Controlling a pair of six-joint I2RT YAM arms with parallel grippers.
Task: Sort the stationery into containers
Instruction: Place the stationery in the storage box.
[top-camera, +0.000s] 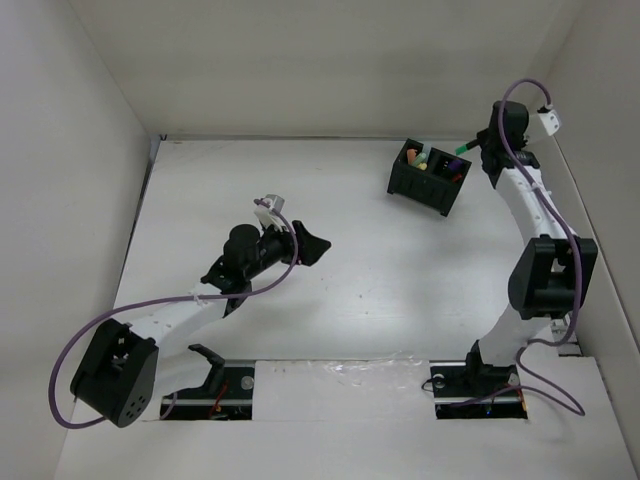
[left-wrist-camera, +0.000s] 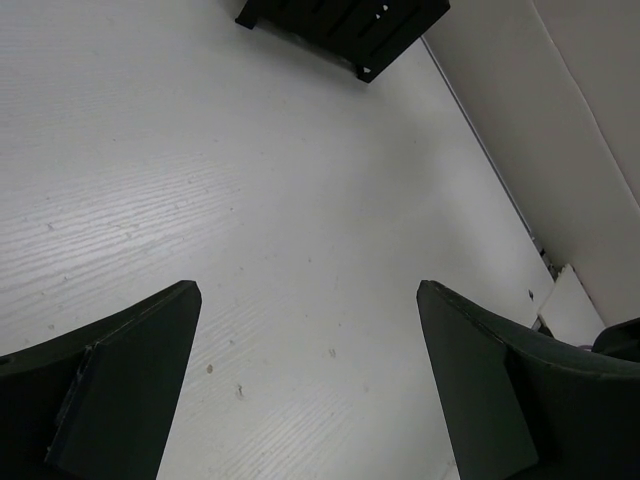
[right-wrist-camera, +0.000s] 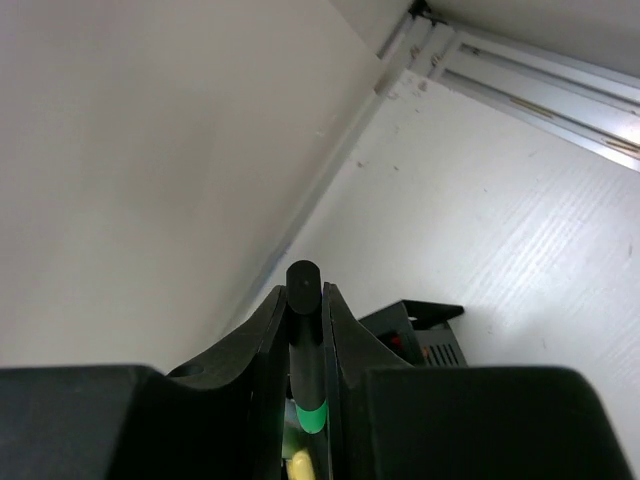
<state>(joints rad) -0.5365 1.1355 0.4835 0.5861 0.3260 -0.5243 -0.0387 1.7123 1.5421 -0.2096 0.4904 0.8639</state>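
the right claw (right-wrist-camera: 306, 298) pinches a black marker (right-wrist-camera: 305, 345) with a green end, right by the black box (top-camera: 428, 185); the left claw (left-wrist-camera: 308, 292) is wide and holds nothing, over the white table (left-wrist-camera: 250, 200)

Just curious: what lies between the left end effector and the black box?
Nothing; that stretch of table is bare from left end effector to black box, clearest in the top view.

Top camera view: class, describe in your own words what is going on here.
The right gripper is shut on a short black marker with a green end, right next to the small black plastic organiser box, which holds several coloured markers. The left gripper hangs open and empty above the white table.
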